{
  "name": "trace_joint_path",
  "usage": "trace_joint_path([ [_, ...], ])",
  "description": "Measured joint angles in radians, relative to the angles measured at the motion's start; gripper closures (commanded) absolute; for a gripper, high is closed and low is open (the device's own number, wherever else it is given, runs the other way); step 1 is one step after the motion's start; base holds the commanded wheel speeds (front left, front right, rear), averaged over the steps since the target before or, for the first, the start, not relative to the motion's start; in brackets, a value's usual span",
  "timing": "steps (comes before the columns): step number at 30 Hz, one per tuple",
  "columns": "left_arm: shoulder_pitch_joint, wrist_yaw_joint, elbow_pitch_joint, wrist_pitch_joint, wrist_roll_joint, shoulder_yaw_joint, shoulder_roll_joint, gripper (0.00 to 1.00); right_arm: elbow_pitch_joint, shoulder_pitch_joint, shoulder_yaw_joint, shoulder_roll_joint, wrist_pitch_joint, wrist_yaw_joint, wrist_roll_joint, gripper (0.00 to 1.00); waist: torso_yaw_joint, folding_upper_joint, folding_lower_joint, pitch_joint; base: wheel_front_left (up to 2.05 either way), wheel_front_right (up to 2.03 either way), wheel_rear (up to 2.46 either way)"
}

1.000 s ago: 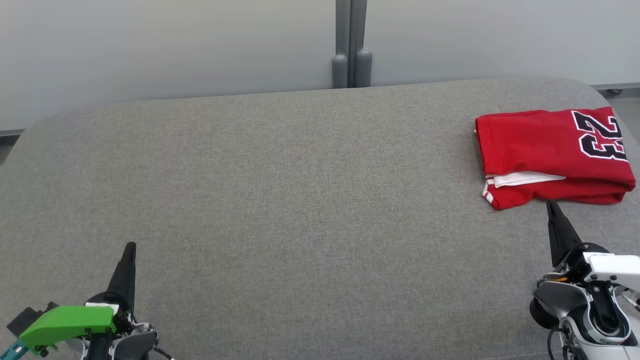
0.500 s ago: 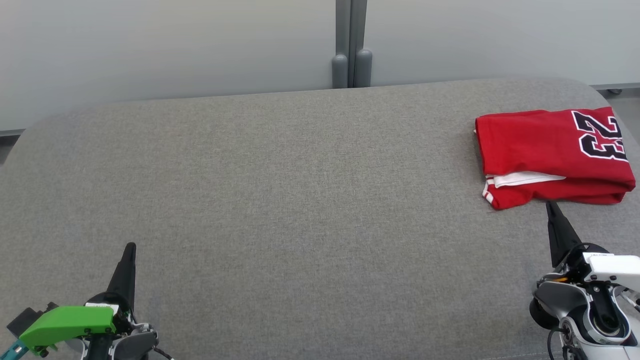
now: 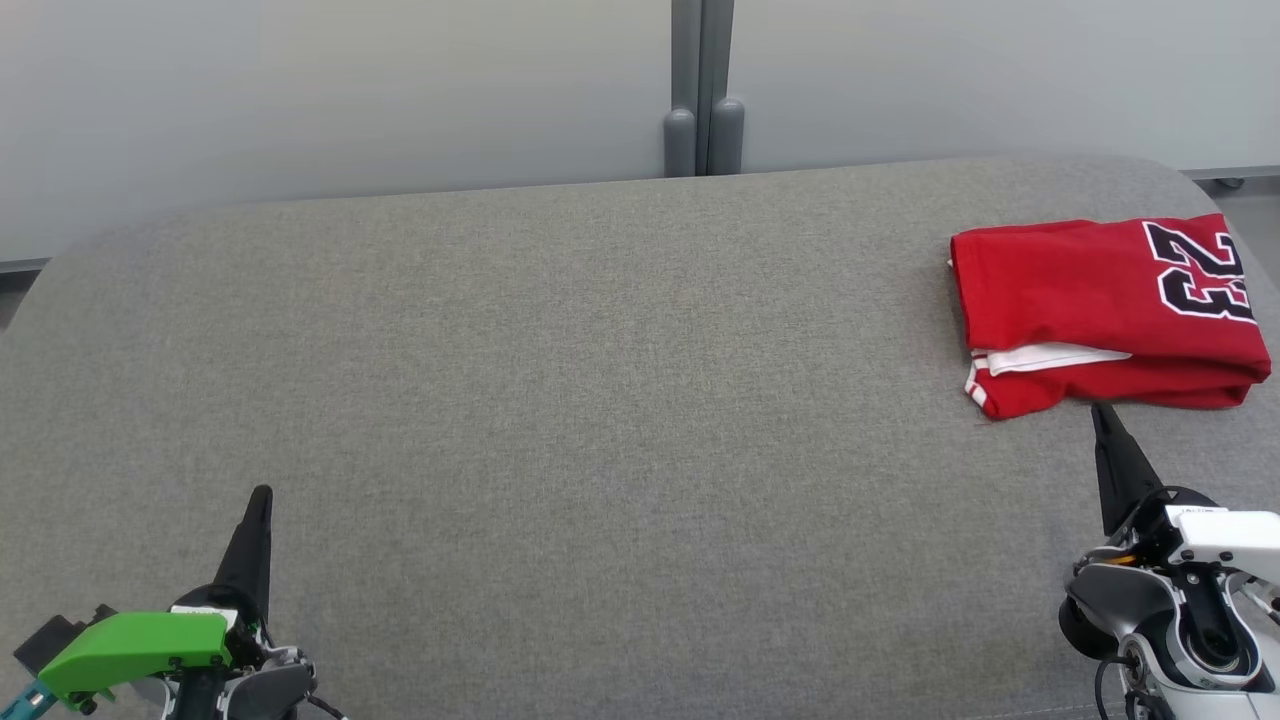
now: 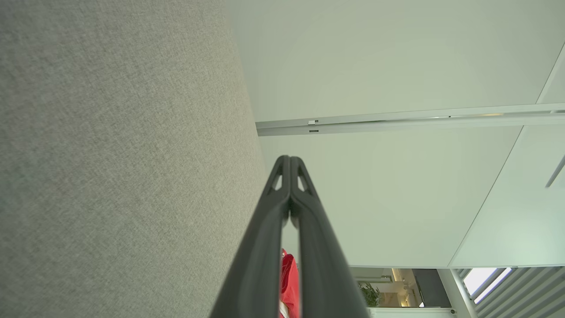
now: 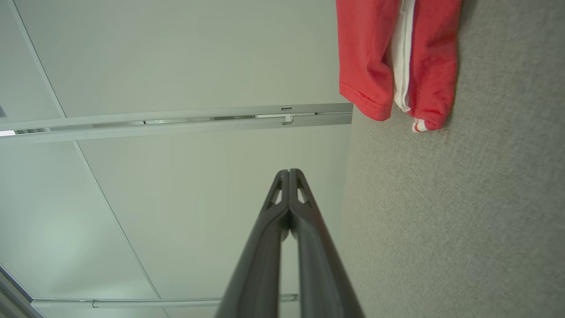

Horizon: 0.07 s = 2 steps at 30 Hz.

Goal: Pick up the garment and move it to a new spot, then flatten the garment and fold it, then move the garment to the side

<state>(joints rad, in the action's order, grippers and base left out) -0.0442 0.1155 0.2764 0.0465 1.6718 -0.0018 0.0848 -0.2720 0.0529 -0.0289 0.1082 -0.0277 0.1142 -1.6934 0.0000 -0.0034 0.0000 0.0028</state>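
The garment, a red jersey with white trim and a black number, lies folded at the far right of the grey padded table; its folded edge hangs at the top of the right wrist view, and a red sliver peeks between the left fingers. My right gripper is shut and empty, its tip just short of the garment's near edge, and its closed fingertips meet in the right wrist view. At the lower left, far from the garment, my left gripper is shut and empty, tips together.
Pale wall panels with a grey post stand behind the table. The table's right edge runs close beside the garment. The wide grey surface between the two grippers is bare fabric.
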Motion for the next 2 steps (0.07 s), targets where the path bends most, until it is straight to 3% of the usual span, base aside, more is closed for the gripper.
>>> trace_joint_path([
  [2,0.000,0.000,0.000,0.001,0.000,0.000,0.000,1.00,0.000,0.000,0.000,0.000,0.000,0.000,0.000,1.00,0.000,0.0000,0.0000,0.000,0.00,0.00,0.00],
])
